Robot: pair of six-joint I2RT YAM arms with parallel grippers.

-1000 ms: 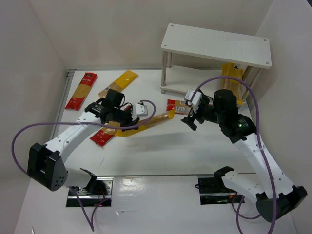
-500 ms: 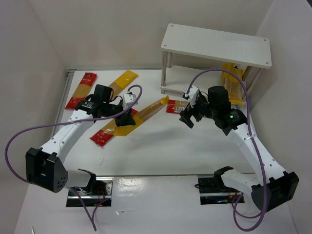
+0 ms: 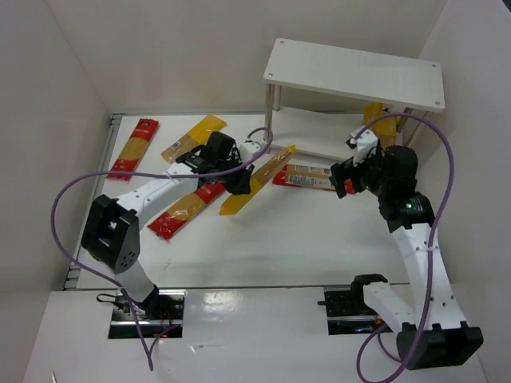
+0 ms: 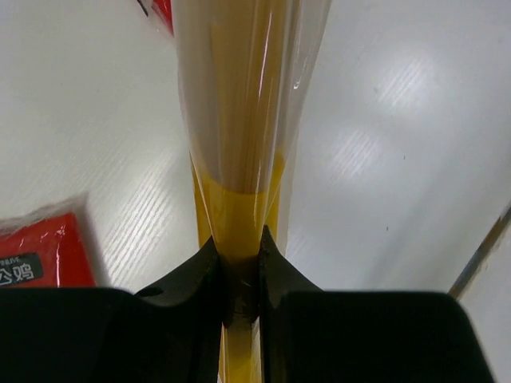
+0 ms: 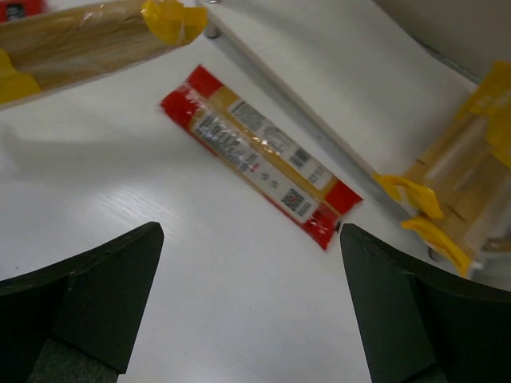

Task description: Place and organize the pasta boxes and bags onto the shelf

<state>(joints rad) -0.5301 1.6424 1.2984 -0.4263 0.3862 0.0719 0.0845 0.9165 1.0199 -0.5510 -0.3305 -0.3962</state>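
Yellow pack (image 4: 243,96) first: it is pinched between the fingers of your left gripper (image 4: 239,275), the jaws closed tight on its yellow band. In the wrist view both its ends run out of frame. From above it lies at a slant over the table (image 3: 303,239), its far tip pointing toward the front left leg of the shelf (image 3: 355,72). The gripper hides part of its middle, and you cannot tell whether the near end touches the table.

Your right gripper (image 5: 247,303) is spread wide, holding nothing, above a red pack (image 5: 259,155) that lies flat just before the shelf. Yellow bags (image 3: 382,128) lie by the shelf's right legs, half hidden under the top board. Whether they rest on the lower tier is unclear. Another red bag (image 3: 185,211) lies partly beneath your left arm.
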